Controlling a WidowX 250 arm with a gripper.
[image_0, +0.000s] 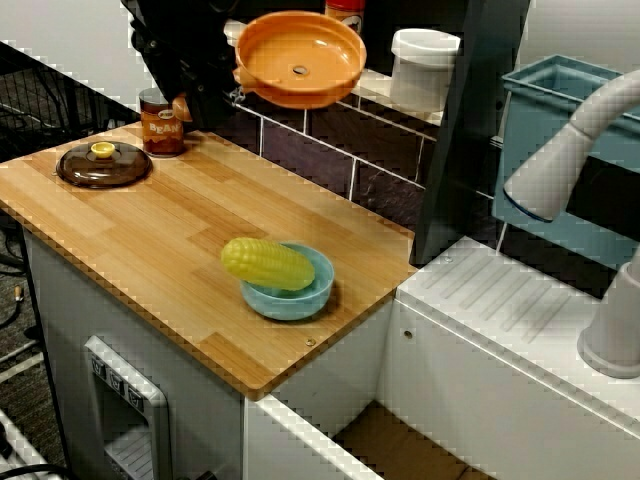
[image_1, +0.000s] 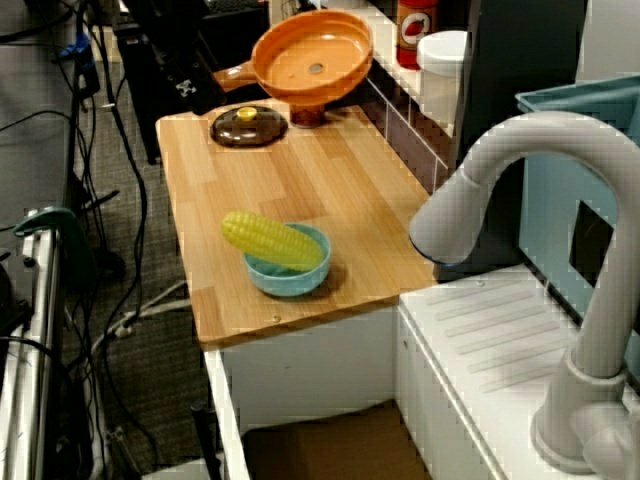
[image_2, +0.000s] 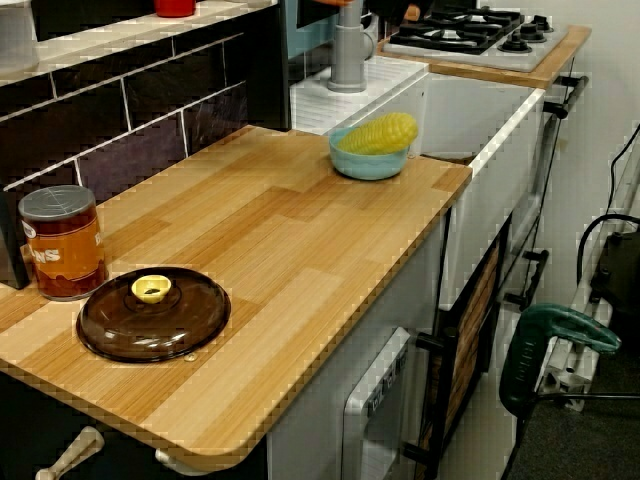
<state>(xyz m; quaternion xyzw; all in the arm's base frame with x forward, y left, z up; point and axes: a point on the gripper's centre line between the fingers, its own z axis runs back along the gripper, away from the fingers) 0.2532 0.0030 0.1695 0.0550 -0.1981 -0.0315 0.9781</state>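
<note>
Although its jaws are lost against the black arm in the view facing the tiled wall, the pincer (image_0: 222, 82) is judged clamped on the side handle of the orange round plastic pot (image_0: 300, 58), which hangs clear of the wooden tabletop (image_0: 180, 250). The pot lies at 3 o'clock from the pincer, its handle axis running 9 to 3. The brown labelled tin can (image_0: 162, 125) and, farther off, the dark glass lid with yellow knob (image_0: 103, 165) stand at 8 o'clock.

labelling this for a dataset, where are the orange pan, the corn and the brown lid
orange pan (image_0: 318, 52), front view, inner floor
corn (image_0: 268, 263), front view, middle of the cob
brown lid (image_0: 80, 168), front view, dome left of the knob
</note>
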